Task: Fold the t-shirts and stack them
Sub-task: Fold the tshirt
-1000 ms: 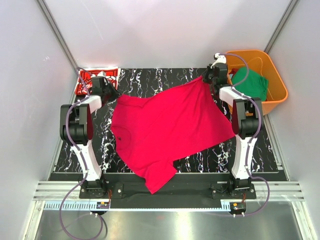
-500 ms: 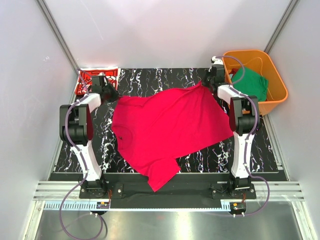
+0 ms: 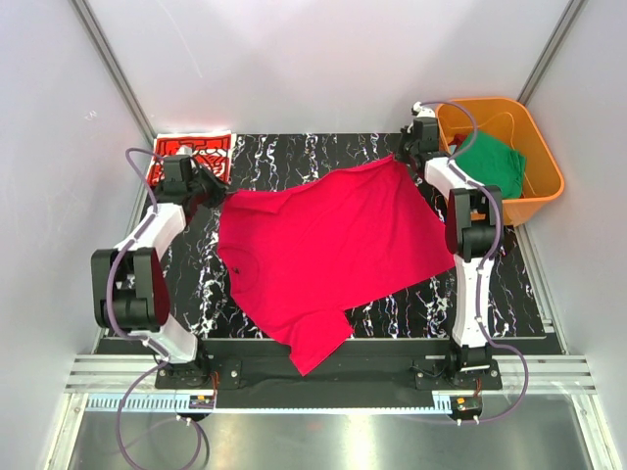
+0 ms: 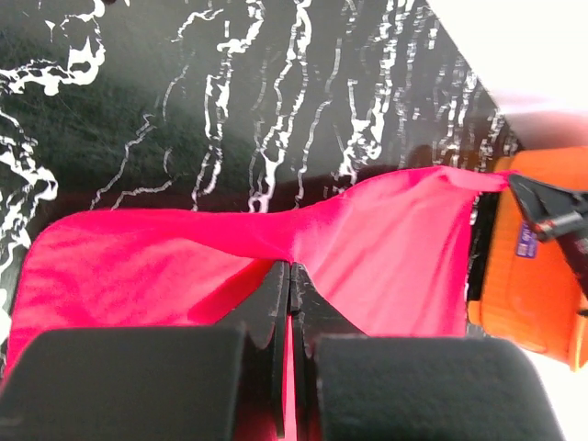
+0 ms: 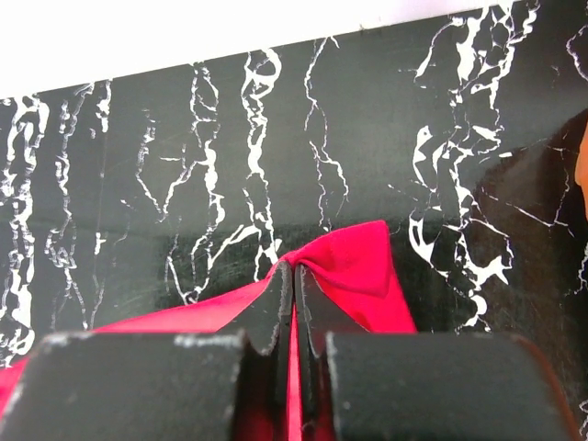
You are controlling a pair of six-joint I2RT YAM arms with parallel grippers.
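Note:
A plain crimson-red t-shirt (image 3: 333,250) lies spread and slanted across the black marbled table (image 3: 294,162), one sleeve hanging over the near edge. My left gripper (image 3: 211,188) is shut on its back-left corner; the left wrist view has the cloth (image 4: 386,248) pinched between the closed fingers of the gripper (image 4: 290,266). My right gripper (image 3: 406,155) is shut on the back-right corner, with a red tuft (image 5: 358,262) bunched at its tips (image 5: 294,266). The shirt's side edge is stretched between the two grippers. A folded red t-shirt with white print (image 3: 191,152) lies at the back left. A green t-shirt (image 3: 490,162) sits in the tub.
The orange plastic tub (image 3: 544,186) stands off the table's back-right corner, close to my right arm; its side (image 4: 528,276) shows in the left wrist view. Grey walls close in on both sides. Bare marbled table shows along the back and at the front corners.
My left arm has risen, still holding the shirt's corner. My right gripper has sunk a little. The side edge between them is tauter.

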